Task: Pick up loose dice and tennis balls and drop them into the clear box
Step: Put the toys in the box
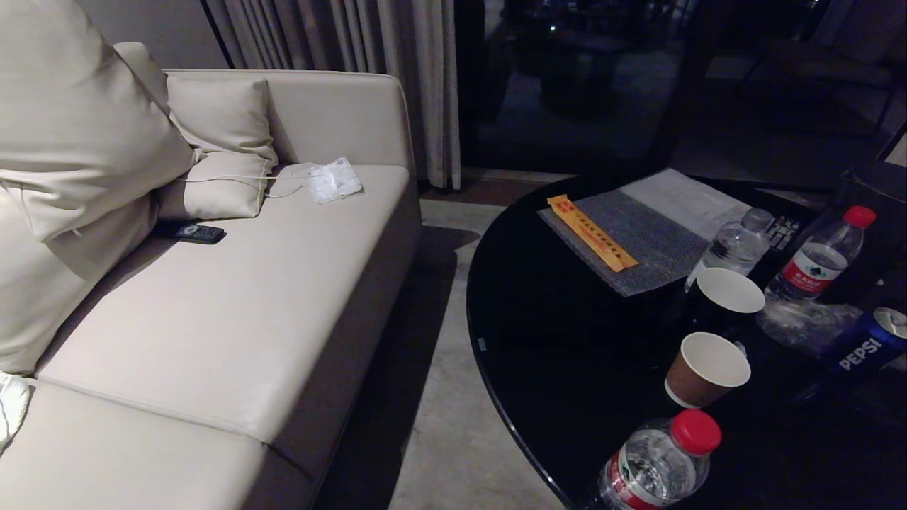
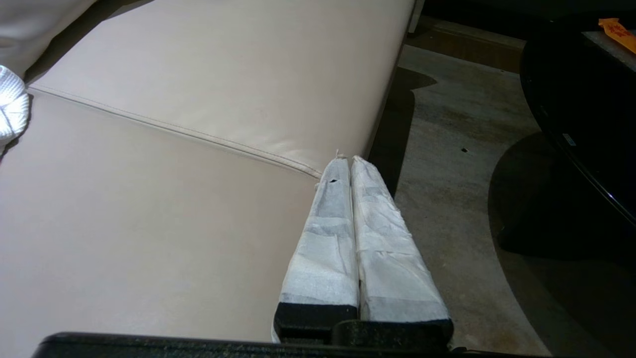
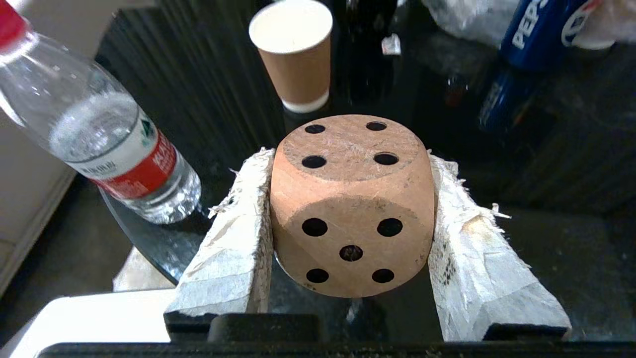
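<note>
Right tool point(image 3: 350, 199): frayed, tape-wrapped fingers clenched on the beige die point(image 3: 353, 204), a matte, round-cornered cube with black pips, held above the glossy black desk point(image 3: 546, 238) near its curved edge. Beyond: clear water bottle point(image 3: 107, 144), brown paper cup point(image 3: 297, 54), blue Pepsi can point(image 3: 534, 30). Left tool point(image 2: 346, 161): wrapped fingers pressed together, empty, over the smooth leather sofa's point(image 2: 174, 149) front edge; bare floor point(image 2: 447, 164) alongside.

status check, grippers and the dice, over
Right gripper shut on beige die above black table. Left gripper shut, empty, over sofa. Clear box not in view. Water bottle, paper cup close ahead.
</note>
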Controlling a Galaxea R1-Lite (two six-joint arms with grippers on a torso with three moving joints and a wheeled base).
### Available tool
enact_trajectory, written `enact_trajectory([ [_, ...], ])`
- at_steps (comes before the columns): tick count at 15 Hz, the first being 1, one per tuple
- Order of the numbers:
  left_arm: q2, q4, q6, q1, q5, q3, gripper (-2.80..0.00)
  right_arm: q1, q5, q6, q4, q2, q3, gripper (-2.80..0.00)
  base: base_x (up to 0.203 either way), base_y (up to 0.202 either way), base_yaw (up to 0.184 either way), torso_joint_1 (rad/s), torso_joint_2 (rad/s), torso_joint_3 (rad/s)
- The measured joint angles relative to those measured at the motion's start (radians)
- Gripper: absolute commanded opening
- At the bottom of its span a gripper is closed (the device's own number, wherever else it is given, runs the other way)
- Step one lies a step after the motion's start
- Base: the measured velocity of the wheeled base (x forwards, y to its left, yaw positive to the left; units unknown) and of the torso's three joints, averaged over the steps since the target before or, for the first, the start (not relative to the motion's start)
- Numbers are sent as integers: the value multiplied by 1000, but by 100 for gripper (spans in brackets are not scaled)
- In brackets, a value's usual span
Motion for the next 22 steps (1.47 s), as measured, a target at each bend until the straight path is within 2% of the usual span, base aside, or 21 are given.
enact_trajectory([
  [13,0,1,0,0,1,0,-280,1,0,2,2,-25,1,-280,0,0,0,0,0,0],
  [22,0,1,-2,0,3,0,-280,2,0,3,2,-25,0,-280,-175,0,0,2,2,4],
])
